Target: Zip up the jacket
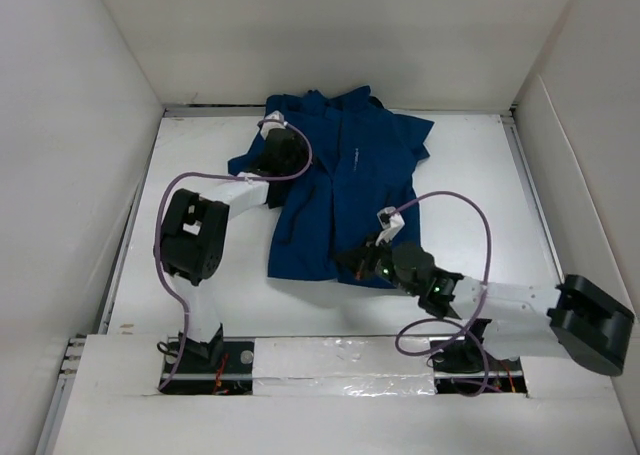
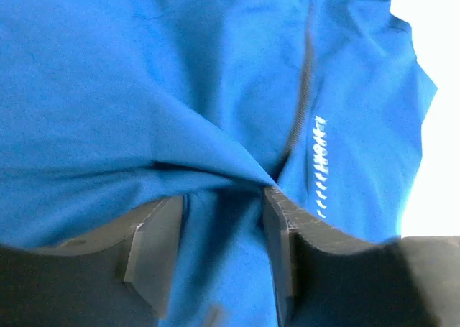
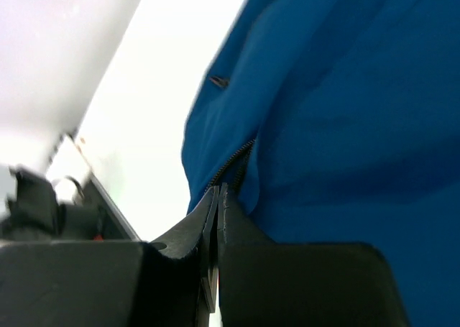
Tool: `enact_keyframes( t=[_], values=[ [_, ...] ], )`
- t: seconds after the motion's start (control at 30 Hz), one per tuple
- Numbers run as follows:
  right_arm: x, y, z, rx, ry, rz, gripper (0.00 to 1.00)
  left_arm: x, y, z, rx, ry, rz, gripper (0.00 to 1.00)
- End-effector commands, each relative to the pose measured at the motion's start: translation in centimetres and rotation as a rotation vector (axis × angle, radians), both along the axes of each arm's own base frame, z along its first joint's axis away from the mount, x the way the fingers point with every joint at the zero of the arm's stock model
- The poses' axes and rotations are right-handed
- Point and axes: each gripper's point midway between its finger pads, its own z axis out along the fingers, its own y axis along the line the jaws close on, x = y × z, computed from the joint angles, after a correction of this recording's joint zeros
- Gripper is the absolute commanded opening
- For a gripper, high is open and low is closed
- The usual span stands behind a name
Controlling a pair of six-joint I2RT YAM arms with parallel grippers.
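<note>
**Soft jacket, pinned high and nipped low**

The jacket lies spread front-up on the table, collar toward the far wall; its zipper runs down the middle to the near hem. The left gripper sits on the upper chest beside the white logo, jaws moderately apart with a ridge of cloth bunched between them. The right gripper is at the hem, jaws pressed together where the zip teeth end, seemingly nipping that bottom edge (the slider itself I cannot make out).

The fabric looks light, limp and a little slick; it will likely wrinkle and drag rather than resist. The sensible holds, I judge, are the stiffer zip tape at the hem and the pull tab; the chest needs pinning flat so the cloth stays taut.
</note>
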Motion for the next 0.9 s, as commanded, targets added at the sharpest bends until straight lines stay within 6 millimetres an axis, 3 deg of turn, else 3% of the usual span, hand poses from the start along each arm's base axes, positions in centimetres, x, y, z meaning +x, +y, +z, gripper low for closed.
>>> enact_keyframes(
  t=[0.0,0.03,0.07,0.1,0.13,0.17,0.2,0.23,0.27,0.3,0.33,0.4,0.43,0.47,0.53,0.57,0.67,0.7,0.87],
  values=[
    [3.3,2.9,6.0,0.22,-0.073,-0.132,0.0,-0.6,1.2,5.4,0.038,-0.11,0.021,0.52],
    [3.3,3.6,5.6,0.221,-0.067,-0.131,0.0,-2.0,2.2,4.1,0.067,-0.081,0.034,0.63],
    [3.8,4.0,6.4,0.266,-0.083,-0.139,0.0,-3.2,3.1,6.1,0.065,-0.118,0.051,0.66],
    [4.3,4.2,6.3,0.282,-0.083,-0.162,0.0,-4.4,3.7,6.2,0.077,-0.122,0.079,0.69],
    [4.7,5.0,5.1,0.27,-0.069,-0.162,0.0,-6.8,5.0,3.7,0.097,-0.076,0.089,0.72],
    [4.9,5.4,5.0,0.279,-0.064,-0.16,0.0,-8.7,5.3,6.2,0.052,-0.131,0.092,0.72],
    [4.9,5.6,4.7,0.264,-0.064,-0.154,0.0,-10.3,5.0,6.4,0.023,-0.151,0.09,0.72],
    [5.0,5.8,4.3,0.257,-0.057,-0.153,0.0,-13.1,5.8,3.2,0.021,-0.094,0.099,0.72],
    [4.5,5.9,4.4,0.268,-0.056,-0.142,0.0,-15.0,5.9,5.3,-0.036,-0.147,0.101,0.7],
    [4.4,5.8,4.3,0.268,-0.056,-0.139,0.0,-16.6,5.8,5.0,-0.064,-0.143,0.096,0.67],
    [4.4,5.6,4.1,0.263,-0.054,-0.144,0.0,-19.1,4.4,4.6,-0.119,-0.118,0.062,0.63],
    [3.9,5.0,3.7,0.24,-0.047,-0.15,0.0,-22.7,4.3,4.6,-0.199,-0.127,0.051,0.54],
    [3.6,4.9,3.7,0.238,-0.044,-0.151,0.0,-24.5,4.5,2.9,-0.198,-0.077,0.044,0.44],
    [3.4,4.3,3.3,0.229,-0.038,-0.161,0.0,-26.6,3.2,4.3,-0.306,-0.078,0.007,0.43],
    [3.0,4.1,3.1,0.23,-0.032,-0.166,0.0,-28.9,2.4,3.3,-0.363,-0.022,-0.014,0.43],
    [3.0,3.9,2.8,0.221,-0.027,-0.168,0.0,-31.0,1.0,2.8,-0.444,0.037,-0.05,0.42],
    [2.4,3.9,2.5,0.206,-0.016,-0.157,0.0,-33.4,0.3,0.8,-0.489,0.106,-0.029,0.43],
    [2.1,3.8,2.7,0.209,-0.018,-0.16,0.0,-34.6,-0.3,1.0,-0.535,0.113,-0.014,0.45],
    [1.5,3.4,3.2,0.208,-0.023,-0.163,0.0,-36.3,-1.5,0.2,-0.533,0.134,0.026,0.61]
  ],
)
